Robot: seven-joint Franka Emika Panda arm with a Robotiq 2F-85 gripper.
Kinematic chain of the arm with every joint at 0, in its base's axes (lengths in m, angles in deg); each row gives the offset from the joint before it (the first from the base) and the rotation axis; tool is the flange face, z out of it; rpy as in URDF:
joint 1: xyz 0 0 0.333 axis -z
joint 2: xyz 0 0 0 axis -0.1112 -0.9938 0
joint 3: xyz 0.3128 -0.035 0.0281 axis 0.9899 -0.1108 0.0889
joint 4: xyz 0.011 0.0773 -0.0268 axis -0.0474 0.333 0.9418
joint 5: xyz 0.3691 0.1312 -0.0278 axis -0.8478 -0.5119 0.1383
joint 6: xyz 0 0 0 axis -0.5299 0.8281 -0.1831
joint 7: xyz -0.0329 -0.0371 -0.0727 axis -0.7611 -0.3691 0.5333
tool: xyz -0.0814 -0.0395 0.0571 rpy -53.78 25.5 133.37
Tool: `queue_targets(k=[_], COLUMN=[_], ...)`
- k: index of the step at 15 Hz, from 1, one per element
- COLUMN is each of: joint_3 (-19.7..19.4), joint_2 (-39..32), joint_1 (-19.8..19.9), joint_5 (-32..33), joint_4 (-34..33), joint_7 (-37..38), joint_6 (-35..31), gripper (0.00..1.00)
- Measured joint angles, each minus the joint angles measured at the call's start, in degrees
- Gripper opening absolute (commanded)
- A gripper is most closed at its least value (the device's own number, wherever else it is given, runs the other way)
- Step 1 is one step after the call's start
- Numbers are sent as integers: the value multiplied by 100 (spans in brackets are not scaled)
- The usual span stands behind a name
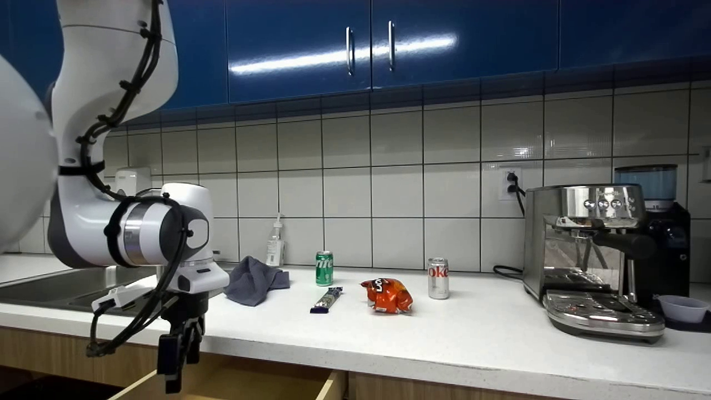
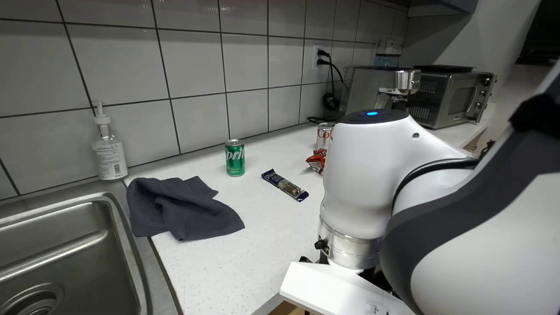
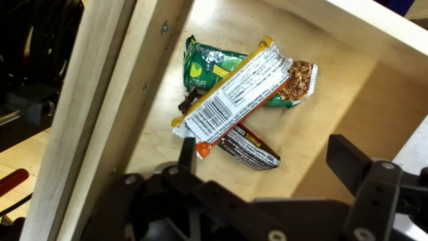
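Observation:
My gripper is open and holds nothing; its two black fingers stand wide apart over an open wooden drawer. In the wrist view a white-backed bar with yellow and orange edges lies across a green packet and a dark brown bar on the drawer floor. The left finger appears nearest the white bar's lower end; contact cannot be told. In an exterior view the gripper points down in front of the counter edge, over the drawer. In the other views' angle the fingers are hidden behind the arm.
On the white counter are a grey towel, green can, snack bar, orange chip bag, silver can and coffee machine. A sink and pump bottle stand beside the towel.

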State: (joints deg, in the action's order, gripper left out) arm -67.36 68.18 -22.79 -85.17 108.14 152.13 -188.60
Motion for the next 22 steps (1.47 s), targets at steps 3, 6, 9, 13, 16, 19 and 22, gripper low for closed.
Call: queue_targets(k=[3,6,9,13,16,19,22], joint_3=[11,17,58,206,201,156,56], joint_2=[161,354,532,735,875,990,1054], joint_1=[0,7,74,285,399,506,607], joint_5=[-12,-49,-176,-607,-691,-672,-531], joint_4=[-3,-2,0,-9,-87,-246,-477], joint_7=[-250,-501,-934,-1803,-2166,-2443,-2607], joint_6=[-43,-41,-1,176,443,740,1089], gripper=[100,100,100,100,100,100,100])
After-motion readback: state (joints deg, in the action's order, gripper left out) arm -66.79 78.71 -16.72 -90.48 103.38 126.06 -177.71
